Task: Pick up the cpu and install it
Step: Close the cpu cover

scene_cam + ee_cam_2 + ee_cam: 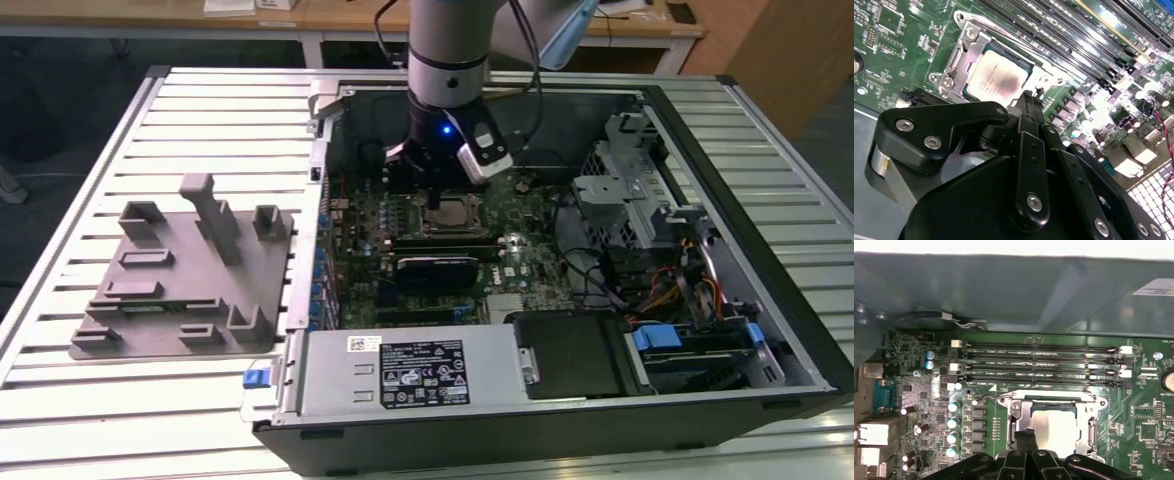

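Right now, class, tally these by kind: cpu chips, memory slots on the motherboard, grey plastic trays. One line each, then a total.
cpu: 1
memory slots: 8
grey tray: 1
Total: 10

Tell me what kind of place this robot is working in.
Probably a robotics lab or test bench for computer assembly: an open desktop computer case lies on a slatted metal table, a grey fixture tray sits beside it, and wooden desks stand behind.

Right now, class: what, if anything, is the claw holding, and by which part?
Nothing. The claw is shut and empty; the cpu lies flat in the socket.
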### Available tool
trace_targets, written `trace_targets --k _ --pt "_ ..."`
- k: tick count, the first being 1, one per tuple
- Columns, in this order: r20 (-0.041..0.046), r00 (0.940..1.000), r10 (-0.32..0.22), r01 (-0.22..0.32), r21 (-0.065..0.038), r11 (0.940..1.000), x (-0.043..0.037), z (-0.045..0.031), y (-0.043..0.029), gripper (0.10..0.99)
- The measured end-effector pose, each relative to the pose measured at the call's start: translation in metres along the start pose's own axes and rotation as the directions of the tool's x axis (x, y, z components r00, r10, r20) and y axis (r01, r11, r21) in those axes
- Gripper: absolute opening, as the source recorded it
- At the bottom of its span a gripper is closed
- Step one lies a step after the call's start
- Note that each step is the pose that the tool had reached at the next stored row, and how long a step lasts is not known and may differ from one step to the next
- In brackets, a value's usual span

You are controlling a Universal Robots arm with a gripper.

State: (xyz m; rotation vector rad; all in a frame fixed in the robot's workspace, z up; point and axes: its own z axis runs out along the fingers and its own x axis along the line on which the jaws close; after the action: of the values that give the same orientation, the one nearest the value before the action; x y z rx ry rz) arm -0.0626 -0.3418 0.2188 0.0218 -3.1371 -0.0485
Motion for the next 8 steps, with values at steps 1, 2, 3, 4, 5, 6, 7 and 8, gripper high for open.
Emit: trace_targets --k 1,2,3,4,5,6,7,8 --pt "0.0 1.0 0.0 0.0 0.0 1.0 -0.0013 0.0 0.0 0.106" --pt "0.0 1.0 0.0 0.0 0.0 1.0 -0.0027 0.0 0.0 0.106" --pt "0.0 1.0 0.0 0.0 0.0 1.0 -0.0042 0.0 -0.0001 0.106" --pt "0.0 1.0 0.0 0.0 0.0 1.0 -0.0058 0.0 -0.0001 0.106" --pt "0.0 1.0 0.0 0.0 0.0 1.0 -0.0074 0.0 -0.0001 0.106" --pt "0.0 1.0 0.0 0.0 0.0 1.0 -0.0089 0.0 -0.0001 0.106" --pt "0.0 1.0 0.0 0.0 0.0 1.0 -0.0105 0.0 -0.0001 0.106" --pt "0.0 1.0 0.0 0.0 0.0 1.0 -0.012 0.0 -0.0002 0.106"
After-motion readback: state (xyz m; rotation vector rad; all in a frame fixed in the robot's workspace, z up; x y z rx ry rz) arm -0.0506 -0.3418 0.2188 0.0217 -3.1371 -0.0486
